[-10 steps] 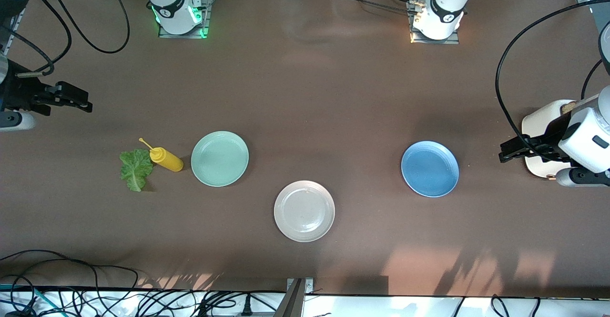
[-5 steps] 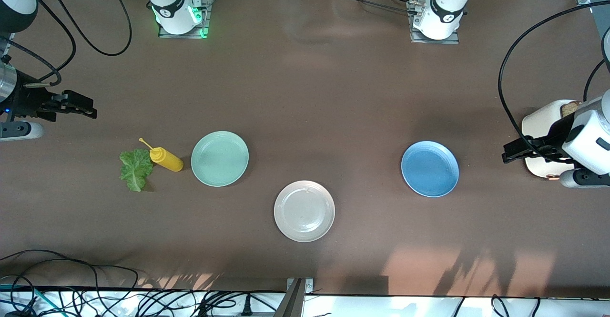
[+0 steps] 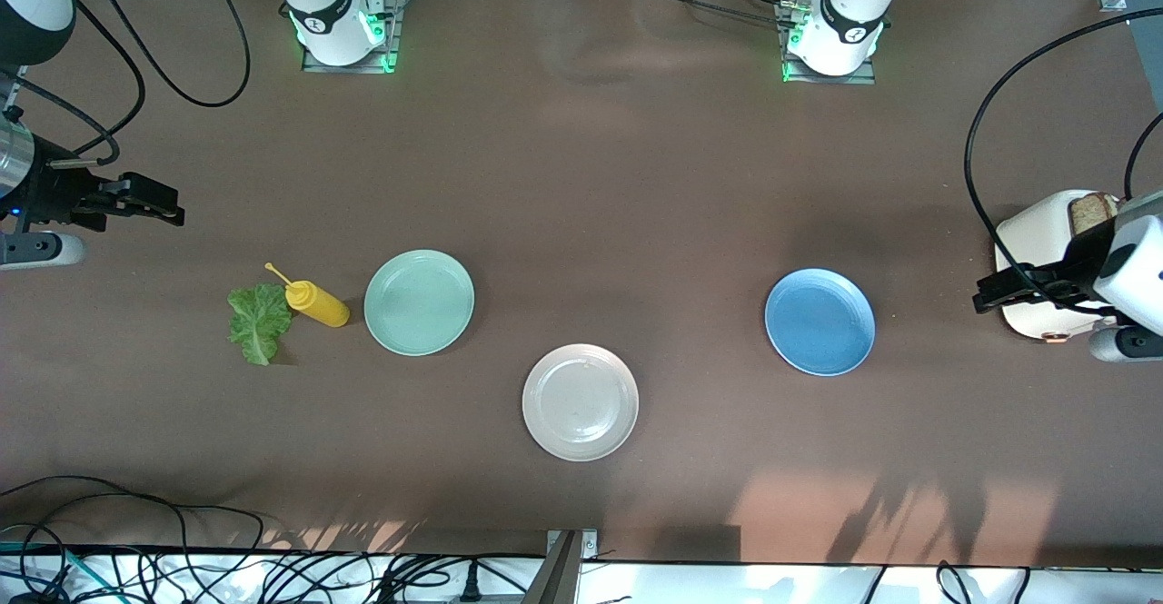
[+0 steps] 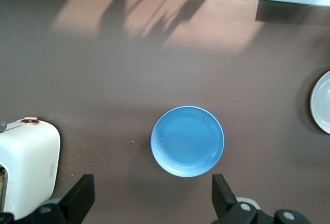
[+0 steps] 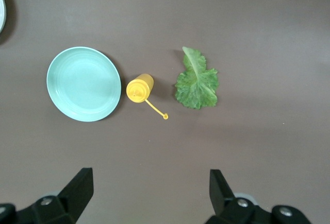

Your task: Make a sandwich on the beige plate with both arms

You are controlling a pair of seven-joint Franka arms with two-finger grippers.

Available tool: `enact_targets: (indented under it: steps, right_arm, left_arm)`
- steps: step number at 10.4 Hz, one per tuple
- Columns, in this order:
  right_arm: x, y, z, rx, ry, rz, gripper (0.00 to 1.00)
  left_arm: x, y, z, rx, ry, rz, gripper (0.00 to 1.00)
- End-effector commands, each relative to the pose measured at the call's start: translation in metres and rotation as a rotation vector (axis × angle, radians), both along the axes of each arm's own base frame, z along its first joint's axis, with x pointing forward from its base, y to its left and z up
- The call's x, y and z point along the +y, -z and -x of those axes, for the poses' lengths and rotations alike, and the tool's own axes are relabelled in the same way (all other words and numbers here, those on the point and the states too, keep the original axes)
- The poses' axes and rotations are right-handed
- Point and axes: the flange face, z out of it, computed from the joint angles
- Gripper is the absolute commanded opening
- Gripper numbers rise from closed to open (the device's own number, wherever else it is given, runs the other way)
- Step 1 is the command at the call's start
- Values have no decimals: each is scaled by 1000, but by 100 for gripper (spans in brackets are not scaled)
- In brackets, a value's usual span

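- The beige plate (image 3: 580, 401) sits bare on the brown desk (image 3: 636, 177), nearest the front camera of the three plates; only its edge (image 4: 322, 102) shows in the left wrist view.
- The mint-green plate (image 3: 419, 302) lies toward the right arm's end, with a yellow squeeze bottle (image 3: 315, 302) just beside it and a green lettuce leaf (image 3: 259, 321) near the bottle.
- The blue plate (image 3: 820, 321) lies toward the left arm's end.
- A white toaster (image 3: 1045, 254) stands at the left arm's end of the desk, a brown bread slice (image 3: 1091, 211) poking out of its top.
- The left tool (image 3: 999, 291) hangs over the toaster's edge, fingers apart and holding nothing; its black fingers (image 4: 80, 197) frame the blue plate (image 4: 187, 141).
- The right tool (image 3: 145, 202) hangs over bare desk at the right arm's end, fingers (image 5: 77, 190) apart and holding nothing, above the lettuce leaf (image 5: 196, 81), bottle (image 5: 139, 89) and mint-green plate (image 5: 83, 83).
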Motion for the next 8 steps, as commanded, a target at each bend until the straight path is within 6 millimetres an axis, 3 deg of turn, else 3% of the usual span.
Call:
enact_targets:
  steps: [1,4,8]
  right_arm:
    - [2,4,14,33,-8,19,100]
    - [1,12,42,5,-7,20,100]
    - [1,13,42,2,-7,22,100]
  left_arm:
    - [10,1,3,11,-10,10,100]
    - [7,14,4,40,-2,7,100]
    - [9,19,4,49,-3,7,100]
